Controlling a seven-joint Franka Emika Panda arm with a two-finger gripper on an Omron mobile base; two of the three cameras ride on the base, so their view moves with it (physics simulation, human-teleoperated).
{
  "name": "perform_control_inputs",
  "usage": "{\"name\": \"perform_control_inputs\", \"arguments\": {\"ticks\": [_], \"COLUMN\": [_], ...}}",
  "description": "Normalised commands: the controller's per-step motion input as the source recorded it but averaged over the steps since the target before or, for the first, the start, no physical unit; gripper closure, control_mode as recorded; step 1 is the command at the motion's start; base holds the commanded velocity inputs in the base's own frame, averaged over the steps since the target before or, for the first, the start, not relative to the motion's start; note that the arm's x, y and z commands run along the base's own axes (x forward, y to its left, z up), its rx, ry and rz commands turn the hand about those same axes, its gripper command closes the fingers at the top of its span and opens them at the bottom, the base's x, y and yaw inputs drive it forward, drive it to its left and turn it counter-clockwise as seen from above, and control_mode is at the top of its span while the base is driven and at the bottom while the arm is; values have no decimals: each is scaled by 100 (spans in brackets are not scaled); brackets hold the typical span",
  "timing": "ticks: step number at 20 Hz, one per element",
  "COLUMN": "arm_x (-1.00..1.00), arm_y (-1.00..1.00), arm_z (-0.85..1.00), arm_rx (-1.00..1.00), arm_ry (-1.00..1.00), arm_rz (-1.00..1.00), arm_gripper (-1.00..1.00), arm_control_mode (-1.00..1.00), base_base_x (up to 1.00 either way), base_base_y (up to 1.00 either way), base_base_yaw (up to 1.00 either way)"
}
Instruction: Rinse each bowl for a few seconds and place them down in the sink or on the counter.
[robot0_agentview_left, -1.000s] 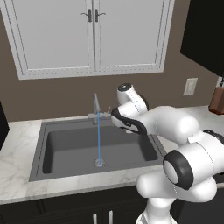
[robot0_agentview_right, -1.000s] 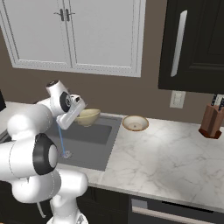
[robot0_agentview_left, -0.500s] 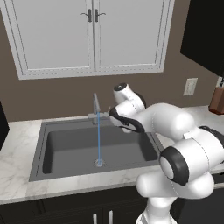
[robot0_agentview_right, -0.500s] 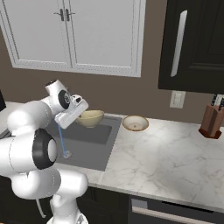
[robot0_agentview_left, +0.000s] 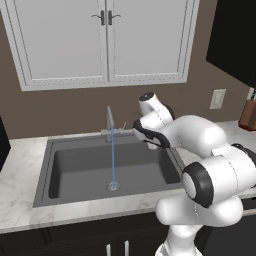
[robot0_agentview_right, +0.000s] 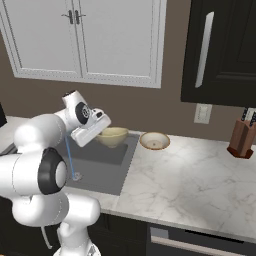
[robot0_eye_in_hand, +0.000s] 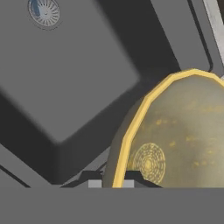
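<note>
Moving rightward now: since a sec ago the gripper (robot0_agentview_right: 102, 131) w/ the cream-yellow bowl (robot0_agentview_right: 112, 136) has slid away from the water stream toward the sink's right edge, and the hand has rolled a bit. Fingers are clenched on the bowl's rim; in the hand view the rim (robot0_eye_in_hand: 131, 131) runs right down between the two tips at bottom centre.

Bowl sits centre-left in the right base view, over the sink (robot0_agentview_left: 80, 165), above its right rear part, not under the stream. Tan bowl (robot0_agentview_right: 154, 141) waits on the counter (robot0_agentview_right: 200, 185), centre frame, just beside the sink's edge.

Handling, my read: rigid, light, prob. ceramic-like, so chippable and slick once wet. A rim pinch is the only real hold on something this shallow; keep it firm, tilt gently.

Views differ: left base view shows faucet (robot0_agentview_left: 109, 120), running stream, drain, but the arm hides the bowl. Right base view gives both bowls. Hand view shows the bowl's patterned inside (robot0_eye_in_hand: 148, 162) and the drain (robot0_eye_in_hand: 43, 12) at upper left.
</note>
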Motion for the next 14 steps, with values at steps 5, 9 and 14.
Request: {"name": "perform_control_inputs", "arguments": {"ticks": [5,9,14], "arm_x": [0,0,1], "arm_y": [-35,-36,-31], "arm_z": [0,-1,-1], "arm_rx": [2,2,0], "arm_ry": [1,0,0], "arm_rz": [-2,0,1], "arm_gripper": [100,100,100], "arm_control_mode": [-100,-100,-100], "base_base_x": [0,0,0], "base_base_y": [0,0,0], "base_base_yaw": [0,0,0]}}
